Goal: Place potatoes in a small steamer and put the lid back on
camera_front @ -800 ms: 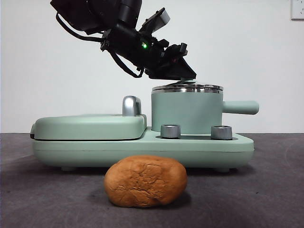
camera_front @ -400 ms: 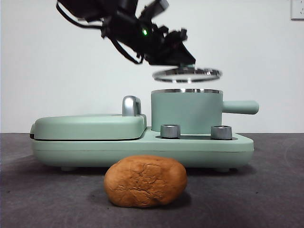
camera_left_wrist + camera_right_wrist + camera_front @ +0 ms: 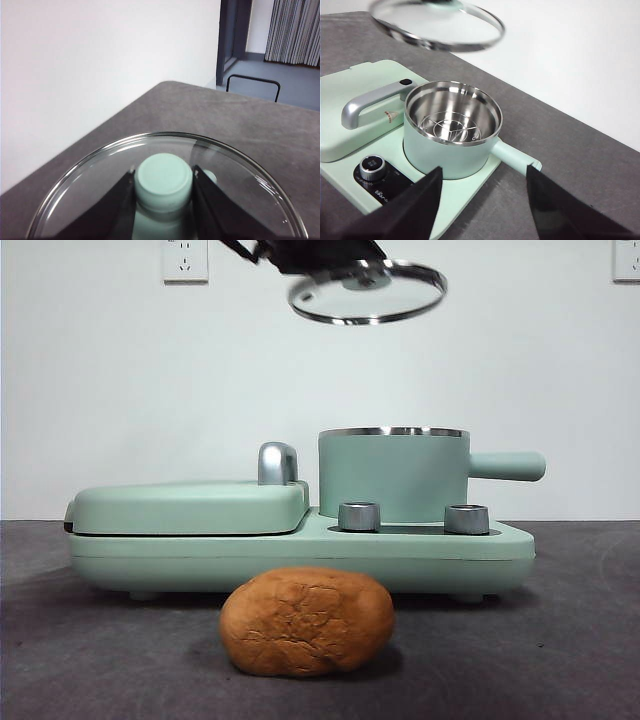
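We have the round clear glass lid (image 3: 367, 292) with its steel rim at the top centre of the front view, tilted and well above the pot, and our left gripper (image 3: 163, 187) is clamped on its small mint-green knob (image 3: 164, 176), one black jaw on each side. That leaves the mint-green cylindrical steamer pot (image 3: 393, 475) open at centre right, sitting on the mint-green cooker base (image 3: 300, 555); in our right wrist view its shiny steel inside shows a wire rack (image 3: 450, 127) and nothing else. The rounded orange-brown potato (image 3: 306, 621) with its cracked skin lies on the dark table (image 3: 80, 660) at the bottom centre, just in front of the base and untouched. Our right gripper (image 3: 484, 200) hangs to the side of the cooker with jaws spread, carrying nothing. So, as we judge it, the uncovering is done; loading the potato and closing the pot are both left.
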